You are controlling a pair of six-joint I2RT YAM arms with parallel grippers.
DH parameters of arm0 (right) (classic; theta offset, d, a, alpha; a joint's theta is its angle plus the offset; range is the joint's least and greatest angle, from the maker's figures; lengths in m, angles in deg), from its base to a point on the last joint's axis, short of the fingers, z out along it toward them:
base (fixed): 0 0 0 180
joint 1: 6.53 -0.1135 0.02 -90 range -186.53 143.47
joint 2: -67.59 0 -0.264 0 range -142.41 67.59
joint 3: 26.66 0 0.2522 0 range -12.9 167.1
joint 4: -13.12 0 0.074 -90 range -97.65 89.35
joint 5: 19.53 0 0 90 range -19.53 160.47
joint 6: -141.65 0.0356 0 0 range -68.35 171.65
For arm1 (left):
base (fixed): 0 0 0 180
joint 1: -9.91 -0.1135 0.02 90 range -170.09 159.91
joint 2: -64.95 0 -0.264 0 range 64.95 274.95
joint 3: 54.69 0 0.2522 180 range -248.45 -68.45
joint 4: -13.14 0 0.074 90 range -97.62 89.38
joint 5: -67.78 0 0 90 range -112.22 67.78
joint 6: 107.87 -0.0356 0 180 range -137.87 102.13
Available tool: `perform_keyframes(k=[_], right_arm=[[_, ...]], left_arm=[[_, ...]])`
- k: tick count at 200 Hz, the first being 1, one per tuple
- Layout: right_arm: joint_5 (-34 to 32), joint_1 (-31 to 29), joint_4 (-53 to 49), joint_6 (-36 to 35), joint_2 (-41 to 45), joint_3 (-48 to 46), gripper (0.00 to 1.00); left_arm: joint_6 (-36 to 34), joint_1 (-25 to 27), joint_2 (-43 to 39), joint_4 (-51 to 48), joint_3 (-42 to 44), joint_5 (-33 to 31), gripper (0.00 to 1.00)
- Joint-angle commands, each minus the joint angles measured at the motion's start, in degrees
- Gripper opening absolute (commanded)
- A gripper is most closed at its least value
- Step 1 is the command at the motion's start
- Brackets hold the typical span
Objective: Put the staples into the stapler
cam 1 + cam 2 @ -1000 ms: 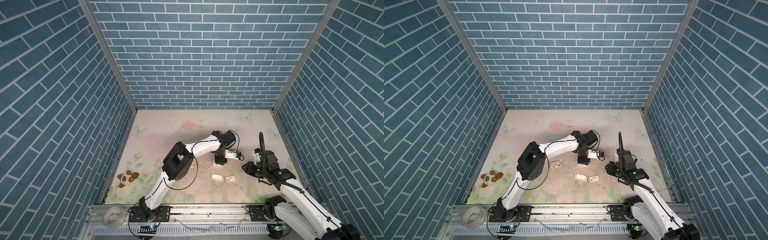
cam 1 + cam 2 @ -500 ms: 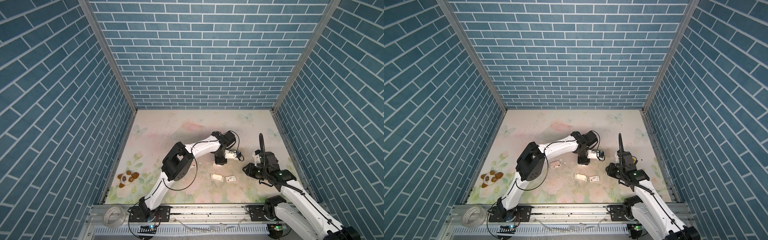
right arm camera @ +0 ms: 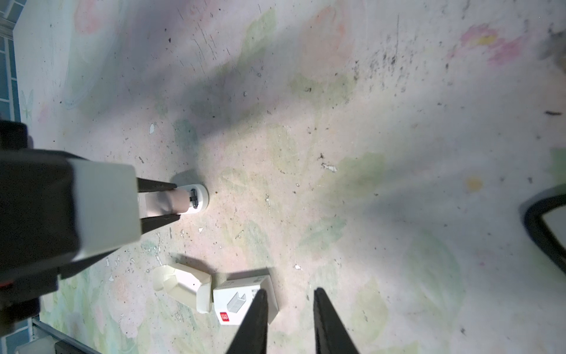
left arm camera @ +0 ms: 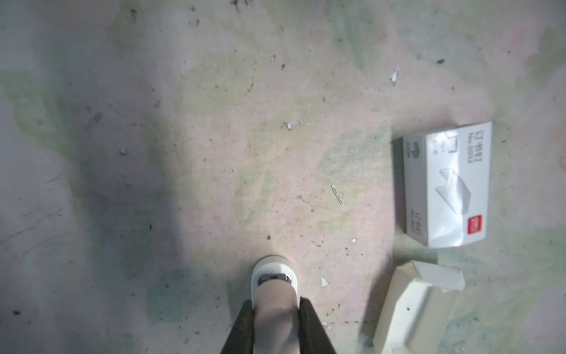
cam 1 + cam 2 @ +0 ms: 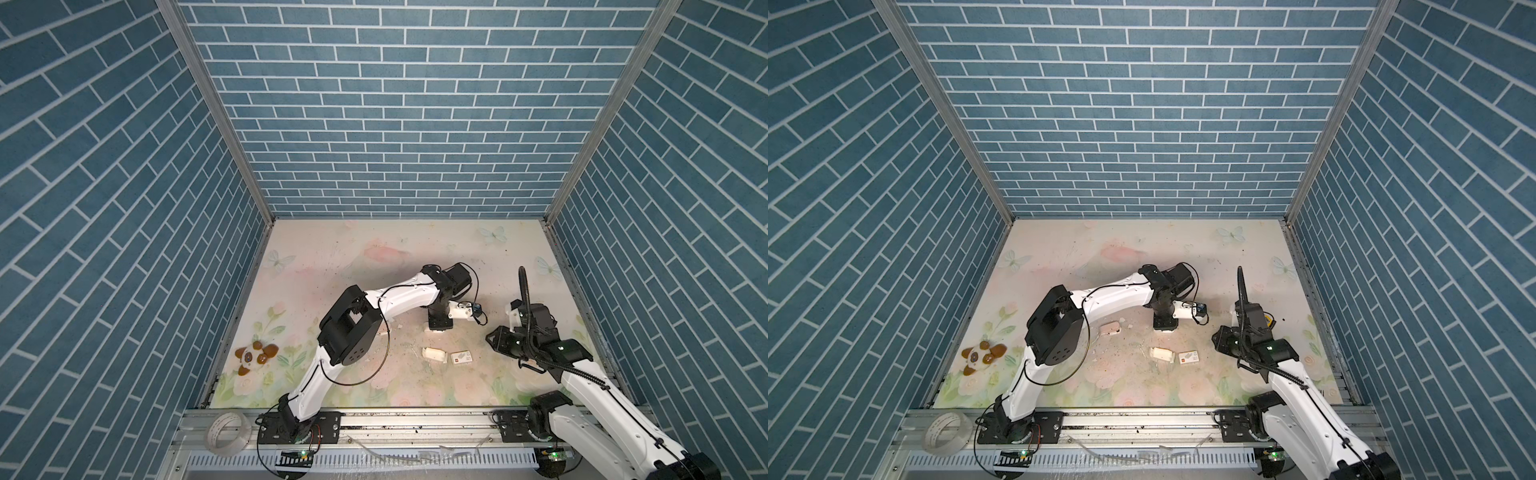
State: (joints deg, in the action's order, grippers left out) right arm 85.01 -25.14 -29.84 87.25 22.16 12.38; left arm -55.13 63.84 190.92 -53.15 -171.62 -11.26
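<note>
**Stapler gripped; staples unseen.**
Pink-and-white plastic stapler [image 3: 179, 198] is clamped, lying flat on the counter [image 4: 214, 122], by left pincer [image 4: 275, 306]; right pincer [image 3: 290, 291] stands parted, empty. Silver staple strips, unseen in cream cardboard tray [image 3: 183, 283], are judged light, brittle: long sides to be pinched.

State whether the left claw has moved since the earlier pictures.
No. The left claw, shut on the stapler, stays where it was, just beyond the white sleeve.
</note>
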Motion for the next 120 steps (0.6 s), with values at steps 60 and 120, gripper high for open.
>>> perform_keyframes(k=[60,120], right_arm=[[-1.2,0.2,-0.2,-0.8,-0.7,0.1,0.28],[-1.5,0.2,-0.4,-0.9,-0.4,0.3,0.29]], left_arm=[[0.7,0.1,-2.6,-2.7,3.4,-1.7,0.22],[0.9,0.2,-3.6,-2.3,3.1,-2.2,0.35]])
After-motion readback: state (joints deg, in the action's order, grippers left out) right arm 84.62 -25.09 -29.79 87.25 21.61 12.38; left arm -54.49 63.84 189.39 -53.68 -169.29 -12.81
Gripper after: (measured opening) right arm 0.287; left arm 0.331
